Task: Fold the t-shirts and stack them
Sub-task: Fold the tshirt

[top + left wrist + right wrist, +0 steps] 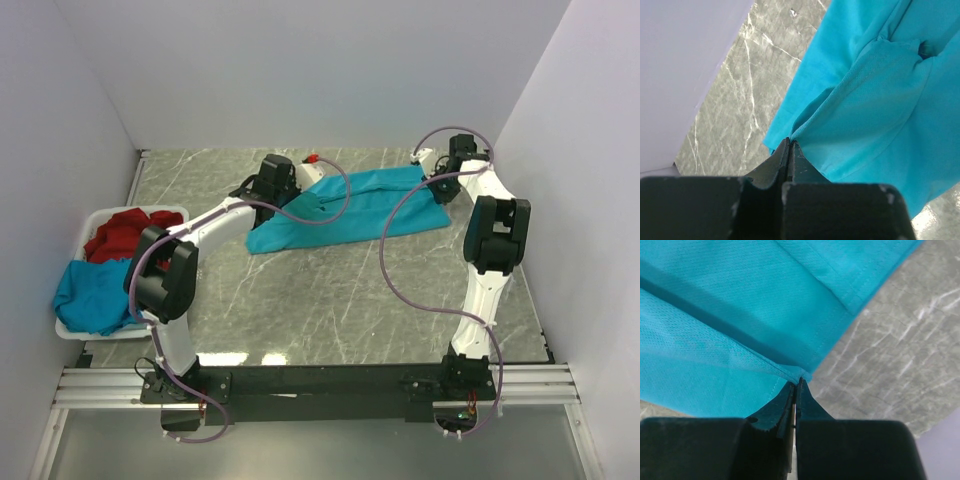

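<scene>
A teal-blue t-shirt (350, 210) lies stretched across the far middle of the table. My left gripper (300, 182) is shut on a fold at its far left edge; the left wrist view shows the cloth (875, 100) pinched at the fingertips (789, 143). My right gripper (440, 180) is shut on its far right hem; the right wrist view shows the hem (790, 320) pinched at the tips (798, 382). A red t-shirt (125, 232) and a blue t-shirt (95, 290) lie bunched in the white basket (100, 333) at the left.
White walls close in the table on the far side and both sides. The grey marble tabletop (330, 300) lies between the spread shirt and the arm bases. Purple cables (400, 270) loop from both arms over the table.
</scene>
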### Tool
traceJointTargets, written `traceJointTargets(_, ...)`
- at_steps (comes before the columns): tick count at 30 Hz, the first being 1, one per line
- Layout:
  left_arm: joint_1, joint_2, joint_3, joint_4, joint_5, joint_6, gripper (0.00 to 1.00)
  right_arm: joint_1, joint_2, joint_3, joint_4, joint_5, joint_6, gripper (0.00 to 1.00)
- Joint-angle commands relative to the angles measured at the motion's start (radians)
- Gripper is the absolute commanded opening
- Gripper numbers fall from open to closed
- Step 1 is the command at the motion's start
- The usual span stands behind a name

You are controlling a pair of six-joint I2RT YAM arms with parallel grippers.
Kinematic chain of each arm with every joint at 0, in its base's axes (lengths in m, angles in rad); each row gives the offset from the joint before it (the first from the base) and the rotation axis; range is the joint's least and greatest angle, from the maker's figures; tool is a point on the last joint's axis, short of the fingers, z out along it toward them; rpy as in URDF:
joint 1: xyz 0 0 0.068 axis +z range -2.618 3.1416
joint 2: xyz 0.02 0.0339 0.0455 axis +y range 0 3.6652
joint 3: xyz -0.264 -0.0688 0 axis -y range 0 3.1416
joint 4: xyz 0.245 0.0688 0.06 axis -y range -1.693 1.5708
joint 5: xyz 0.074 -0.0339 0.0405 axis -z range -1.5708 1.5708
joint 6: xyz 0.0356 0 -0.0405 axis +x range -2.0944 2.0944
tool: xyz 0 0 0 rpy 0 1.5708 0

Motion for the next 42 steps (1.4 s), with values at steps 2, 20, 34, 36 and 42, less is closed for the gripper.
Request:
traceJointTargets(2,0.007,0.014,0.063,0.043,-0.024,0.026,0.00,0.004,0.020,0.060,0.011,0.037,0.032,0.00)
traceJointTargets(20,0.027,0.091,0.133,0.030,-0.022,0.023,0.00,0.038,0.050,0.092,0.036,0.089,0.084,0.00)
traceJointTargets(34,0.065,0.312,0.329,0.037,-0.135,-0.141,0.58,0.058,0.019,0.060,0.173,0.259,0.275,0.37)
traceJointTargets(36,0.065,0.319,0.354,0.062,-0.312,-0.207,0.77,0.058,-0.004,0.051,0.198,0.303,0.314,0.41)
traceJointTargets(42,0.097,0.140,0.353,-0.061,-0.314,-0.435,0.95,0.058,-0.215,-0.141,0.267,0.146,0.285,0.52)
